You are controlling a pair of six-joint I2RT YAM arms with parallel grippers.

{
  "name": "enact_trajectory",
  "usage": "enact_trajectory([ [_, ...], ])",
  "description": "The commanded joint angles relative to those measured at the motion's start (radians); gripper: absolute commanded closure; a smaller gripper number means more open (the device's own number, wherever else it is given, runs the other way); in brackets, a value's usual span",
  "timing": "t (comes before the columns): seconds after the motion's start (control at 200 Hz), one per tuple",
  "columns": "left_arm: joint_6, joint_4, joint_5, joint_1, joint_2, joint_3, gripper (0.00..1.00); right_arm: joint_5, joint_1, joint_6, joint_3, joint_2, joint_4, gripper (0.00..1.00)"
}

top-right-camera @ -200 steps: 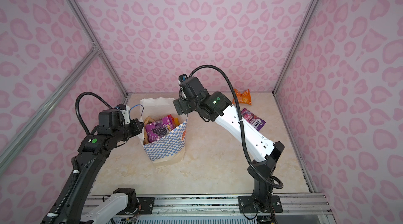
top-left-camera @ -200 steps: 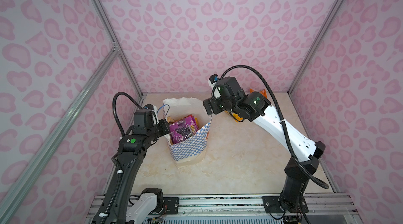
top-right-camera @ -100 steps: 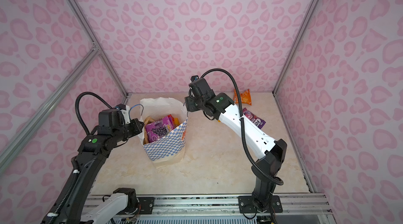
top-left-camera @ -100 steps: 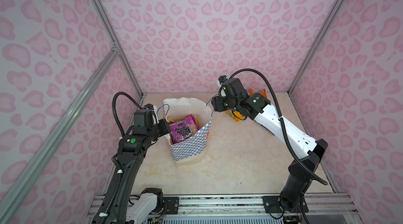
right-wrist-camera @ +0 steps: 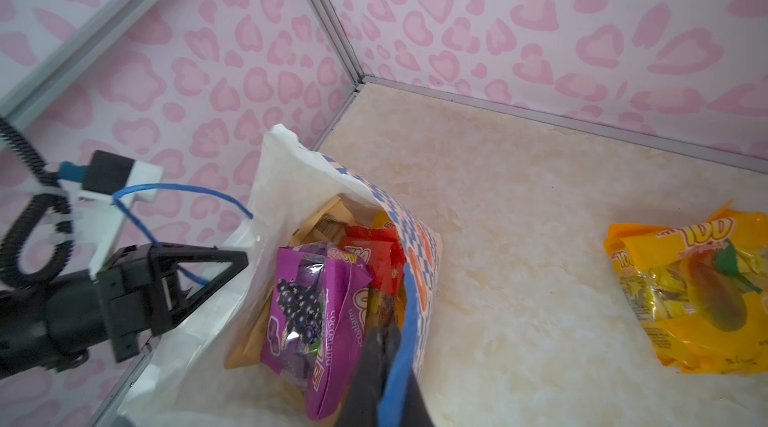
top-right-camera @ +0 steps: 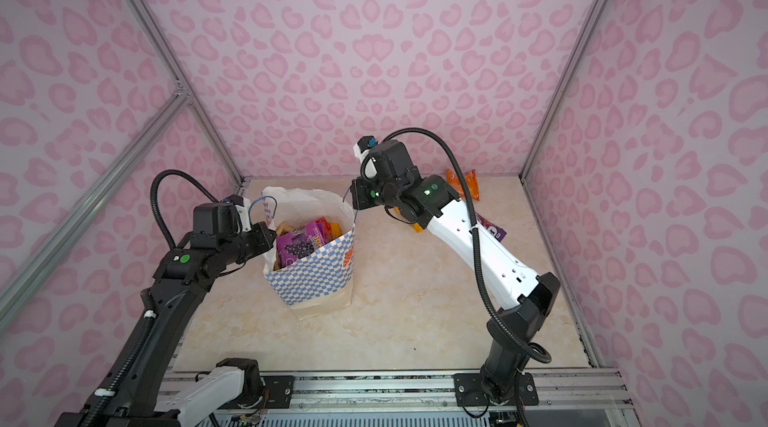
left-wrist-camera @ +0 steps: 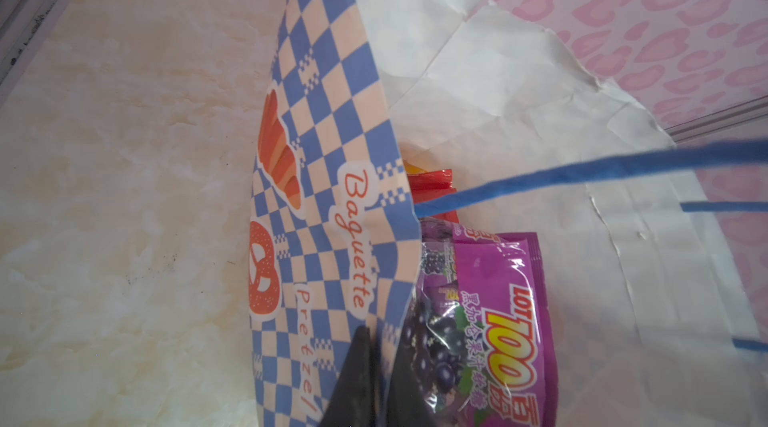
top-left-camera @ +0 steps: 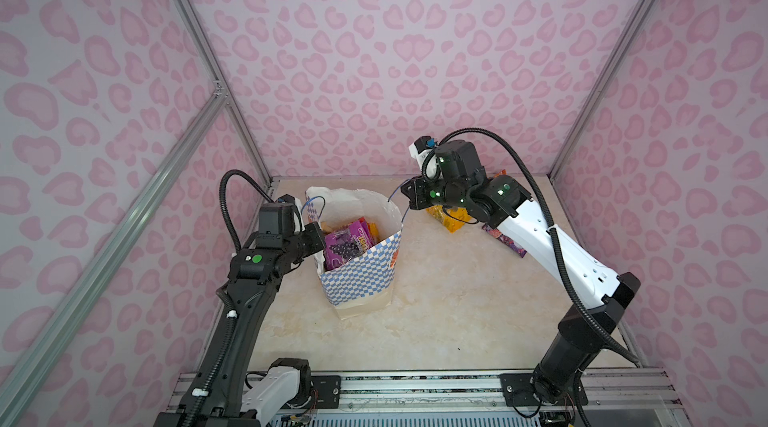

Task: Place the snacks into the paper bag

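Observation:
The paper bag (top-left-camera: 361,279) (top-right-camera: 311,279) stands upright mid-table with its mouth open. Inside it are a purple packet (top-left-camera: 347,244) (left-wrist-camera: 478,321) and a red packet (right-wrist-camera: 374,254), with other snacks partly hidden beneath. My left gripper (top-left-camera: 319,234) (left-wrist-camera: 376,346) is shut on the bag's left rim. My right gripper (top-left-camera: 405,196) (right-wrist-camera: 384,342) is shut on the blue cord handle (right-wrist-camera: 401,346) at the bag's right rim. A yellow packet (top-left-camera: 446,215) (right-wrist-camera: 685,292), a purple packet (top-right-camera: 492,229) and a small orange packet (top-right-camera: 463,184) lie on the table at the back right.
Pink patterned walls with metal frame posts close in the table on three sides. The right arm's white link (top-left-camera: 540,238) passes over the loose packets. A metal rail (top-left-camera: 415,387) runs along the front edge.
My right gripper went from wide open to shut on the bag's blue cord handle, and its wrist swung a little to the right. The left gripper has kept its hold on the rim.

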Motion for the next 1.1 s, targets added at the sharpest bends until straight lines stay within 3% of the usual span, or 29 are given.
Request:
enact_trajectory([
  [0.0, -0.047, 0.047, 0.051, -0.068, 0.027, 0.095, 0.89, 0.016, -0.006, -0.012, -0.032, -0.088, 0.123, 1.00],
  [0.195, -0.052, 0.011, 0.023, -0.176, 0.135, 0.279, 0.89, 0.019, -0.055, -0.005, -0.170, -0.209, 0.141, 1.00],
  [0.515, -0.061, -0.012, -0.026, -0.199, 0.156, 0.290, 0.90, -0.054, -0.182, 0.064, -0.440, -0.359, 0.218, 1.00],
  [0.735, -0.033, 0.000, 0.052, -0.236, 0.177, 0.327, 0.91, -0.106, -0.194, 0.064, -0.461, -0.375, 0.239, 1.00],
  [0.94, -0.008, -0.020, -0.071, -0.243, 0.137, 0.378, 0.91, -0.119, -0.194, 0.073, -0.464, -0.388, 0.248, 1.00],
  [1.1, 0.024, 0.020, -0.053, -0.244, 0.121, 0.328, 0.91, -0.116, -0.193, 0.079, -0.501, -0.392, 0.258, 0.95],
])
